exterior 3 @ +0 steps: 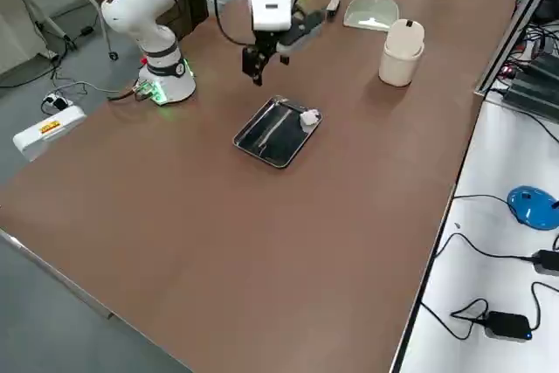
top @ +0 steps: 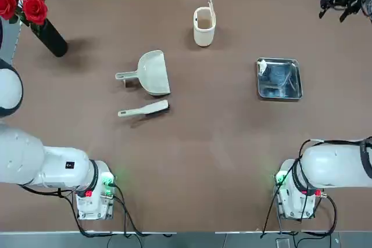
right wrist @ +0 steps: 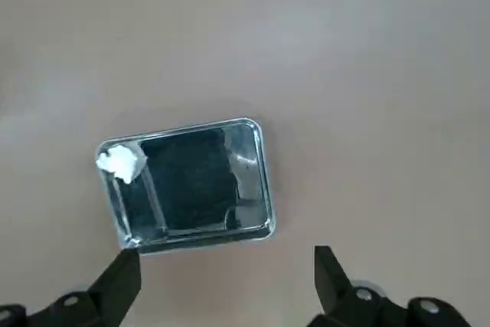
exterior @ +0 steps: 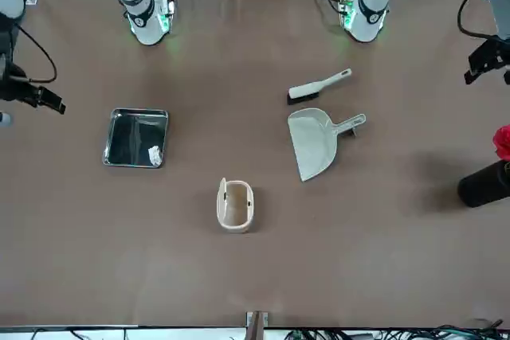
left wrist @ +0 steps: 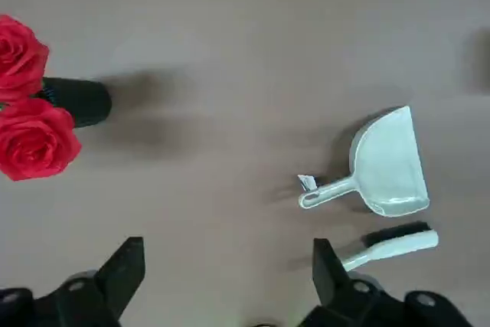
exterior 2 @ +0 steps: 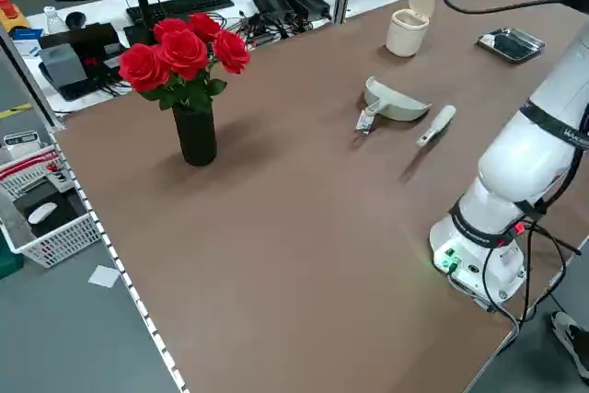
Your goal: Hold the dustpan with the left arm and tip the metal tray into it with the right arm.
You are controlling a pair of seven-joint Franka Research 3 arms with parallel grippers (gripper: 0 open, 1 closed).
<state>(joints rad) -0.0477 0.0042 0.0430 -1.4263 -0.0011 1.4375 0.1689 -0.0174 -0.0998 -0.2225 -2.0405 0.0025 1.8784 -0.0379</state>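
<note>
The cream dustpan [top: 152, 72] lies flat left of the table's middle, its handle pointing toward the left edge. The metal tray [top: 279, 78] sits on the right side with a small white crumpled scrap [right wrist: 121, 162] in one corner. My left gripper [left wrist: 227, 273] hangs open high above the table's left side [exterior: 488, 57], well away from the dustpan [left wrist: 387, 166]. My right gripper [right wrist: 223, 273] is open too, raised over the right side [exterior: 32, 93] near the tray [right wrist: 187, 185], holding nothing.
A cream hand brush [top: 144, 109] lies just in front of the dustpan. A tall cream cup-like bin [top: 204, 26] stands at the far middle. A black vase of red roses [top: 35, 10] stands at the far left corner. Cables run along the far edge.
</note>
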